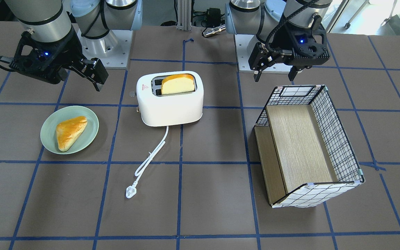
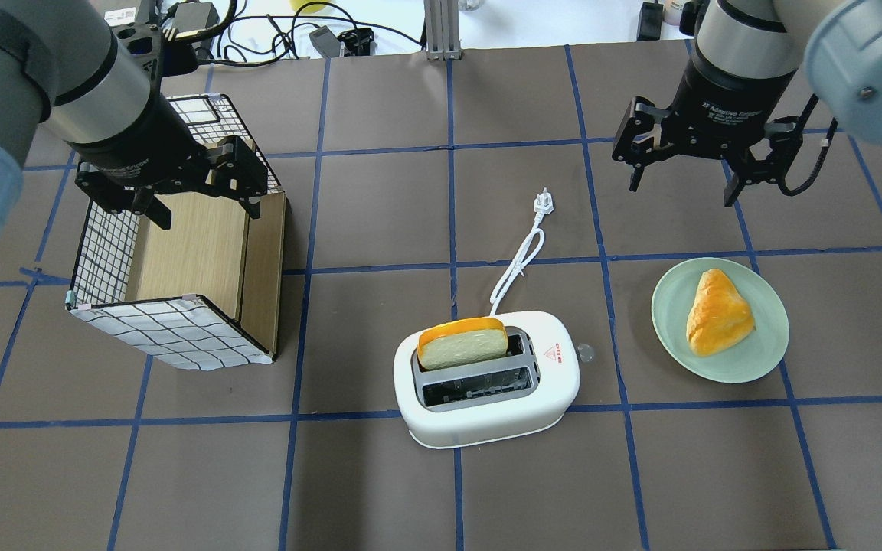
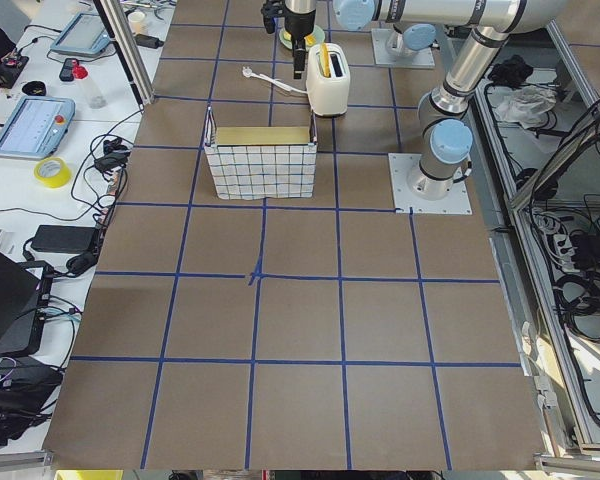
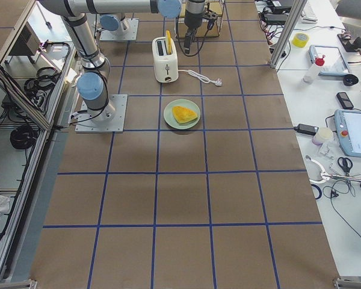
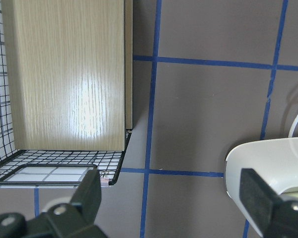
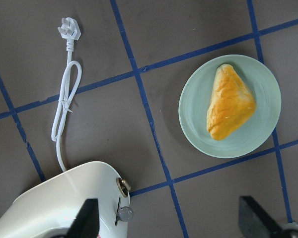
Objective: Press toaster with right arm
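**White toaster stands alone, both grippers spread wide**

Closest to the robot stands the white rounded two-slot toaster [image 2: 487, 379]. A yellow-crusted bread slice [image 2: 462, 343] is upright in its far slot. To the toaster's right, a pale-green round plate [image 2: 719, 366] holds a golden triangular pastry [image 2: 717, 312]. To its left sits a black wire-grid basket with wooden panels [image 2: 173, 337]. Beyond the toaster trails its white cord [image 2: 517, 264]. Farther off, the black right gripper [image 2: 682, 193] hangs well apart from the toaster, fingers spread. The left gripper [image 2: 207, 216], also spread, hangs over the basket.

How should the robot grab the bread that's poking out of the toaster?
Grip the bread by its upper part, coming straight down from above and pinching its two flat faces. It stands upright in the toaster, so only its top pokes out.
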Action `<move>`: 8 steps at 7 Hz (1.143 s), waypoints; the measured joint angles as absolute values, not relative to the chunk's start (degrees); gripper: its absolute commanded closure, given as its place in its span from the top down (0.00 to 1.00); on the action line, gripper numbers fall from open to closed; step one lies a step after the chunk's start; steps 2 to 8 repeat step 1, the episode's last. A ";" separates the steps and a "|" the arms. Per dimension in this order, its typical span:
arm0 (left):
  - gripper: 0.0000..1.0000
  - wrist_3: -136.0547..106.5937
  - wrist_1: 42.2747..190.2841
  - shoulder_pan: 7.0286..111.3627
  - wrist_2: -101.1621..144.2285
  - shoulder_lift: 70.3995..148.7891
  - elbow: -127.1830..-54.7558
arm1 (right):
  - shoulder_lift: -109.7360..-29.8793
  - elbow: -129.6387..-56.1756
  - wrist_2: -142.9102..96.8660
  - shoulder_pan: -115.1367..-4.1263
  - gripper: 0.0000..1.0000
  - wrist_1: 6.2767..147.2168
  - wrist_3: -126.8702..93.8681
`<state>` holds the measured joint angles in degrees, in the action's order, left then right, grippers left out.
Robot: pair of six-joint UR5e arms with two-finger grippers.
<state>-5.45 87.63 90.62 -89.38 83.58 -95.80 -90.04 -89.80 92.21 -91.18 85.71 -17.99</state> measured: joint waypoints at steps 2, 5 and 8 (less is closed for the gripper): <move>1.00 -5.45 87.63 90.62 -89.38 83.58 -95.80 | -90.08 -89.84 92.32 -91.34 1.00 85.76 -18.07; 1.00 -5.45 87.63 90.62 -89.38 83.58 -95.80 | -90.08 -89.84 92.32 -91.34 1.00 85.76 -18.07; 1.00 -5.45 87.63 90.62 -89.38 83.58 -95.80 | -90.08 -89.84 92.32 -91.34 1.00 85.76 -18.07</move>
